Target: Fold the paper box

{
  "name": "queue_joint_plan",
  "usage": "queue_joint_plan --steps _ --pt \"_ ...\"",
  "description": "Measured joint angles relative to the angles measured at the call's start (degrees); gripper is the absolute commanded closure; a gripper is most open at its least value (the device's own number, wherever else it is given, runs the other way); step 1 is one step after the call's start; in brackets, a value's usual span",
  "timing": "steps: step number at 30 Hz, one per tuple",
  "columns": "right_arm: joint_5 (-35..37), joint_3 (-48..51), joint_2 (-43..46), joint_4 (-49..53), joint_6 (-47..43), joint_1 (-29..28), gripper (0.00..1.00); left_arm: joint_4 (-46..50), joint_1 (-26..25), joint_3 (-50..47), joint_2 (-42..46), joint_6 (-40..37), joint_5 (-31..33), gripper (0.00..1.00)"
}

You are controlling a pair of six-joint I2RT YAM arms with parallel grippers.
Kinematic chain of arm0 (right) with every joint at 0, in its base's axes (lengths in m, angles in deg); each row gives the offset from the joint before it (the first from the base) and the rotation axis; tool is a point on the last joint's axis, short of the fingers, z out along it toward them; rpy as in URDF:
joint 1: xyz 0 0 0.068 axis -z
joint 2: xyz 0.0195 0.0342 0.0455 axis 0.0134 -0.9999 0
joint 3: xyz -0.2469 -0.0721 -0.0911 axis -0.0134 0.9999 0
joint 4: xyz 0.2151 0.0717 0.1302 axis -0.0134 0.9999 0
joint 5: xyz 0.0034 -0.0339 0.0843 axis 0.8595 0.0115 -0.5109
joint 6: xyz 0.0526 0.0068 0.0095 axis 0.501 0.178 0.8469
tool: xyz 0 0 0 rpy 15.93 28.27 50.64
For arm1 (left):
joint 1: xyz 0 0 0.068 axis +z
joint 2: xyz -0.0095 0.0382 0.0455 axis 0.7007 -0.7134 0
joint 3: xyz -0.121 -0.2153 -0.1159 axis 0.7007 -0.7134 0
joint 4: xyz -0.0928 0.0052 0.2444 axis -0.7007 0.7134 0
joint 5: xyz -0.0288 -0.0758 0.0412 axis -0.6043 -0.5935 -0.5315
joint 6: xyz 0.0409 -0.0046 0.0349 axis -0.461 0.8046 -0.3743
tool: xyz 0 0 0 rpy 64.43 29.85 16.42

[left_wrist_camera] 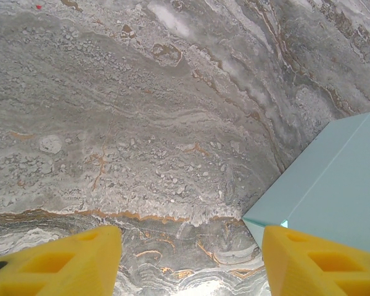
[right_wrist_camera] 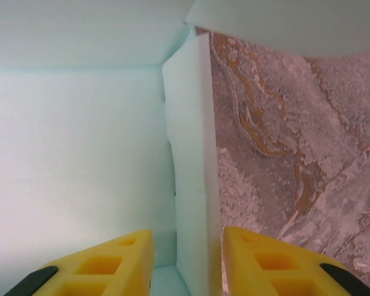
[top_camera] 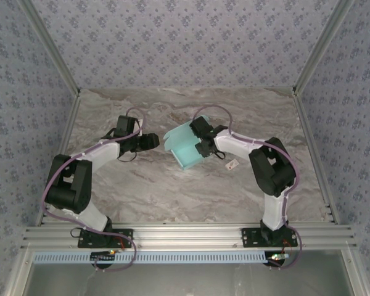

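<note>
Nearest the overhead camera, a metal rail (top_camera: 185, 234) carries both arms at the front edge of the worktop (top_camera: 172, 197). Left of the paper box (top_camera: 184, 147), the left hand (top_camera: 150, 142) hovers just short of it, its yellow fingers (left_wrist_camera: 68, 262) wide apart and holding nothing. The box itself is a pale cyan shell in the middle of the marble, with walls raised and one side gaping. At the box's right side, the right hand (top_camera: 203, 148) reaches inside. Its fingers (right_wrist_camera: 105, 265) are part-way apart, straddling an upright card wall (right_wrist_camera: 191, 154) that looks loose rather than pinched. Right of the box lies a tiny white tag (top_camera: 232, 164).

We judge the folding about half done: walls stand, but flaps need tucking and the open side needs closing.

The left wrist view gives us the box's smooth outer face (left_wrist_camera: 333, 185) and a bottom corner resting on the marble. The right wrist view gives us the interior (right_wrist_camera: 80, 154) and its crease. From overhead we get the whole outline.
</note>
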Motion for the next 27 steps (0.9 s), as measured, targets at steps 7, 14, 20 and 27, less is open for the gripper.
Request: queue_joint_plan --steps 7,14,20,27 --pt "-6.34 3.74 5.35 -1.7 4.39 0.72 0.59 -0.81 0.0 -0.72 0.0 0.02 0.0 0.38" --pt "-9.64 9.46 11.54 -3.45 7.87 1.42 0.5 -1.18 0.0 -1.2 0.02 0.04 0.0 0.38" --pt "-9.01 16.96 24.48 -3.26 11.41 4.83 0.37 -1.16 0.0 -3.91 2.86 0.83 -0.04 0.37" --pt "-10.69 19.15 24.96 -1.31 12.31 14.36 0.21 -2.01 -0.59 -7.06 7.76 1.99 -1.6 0.37"
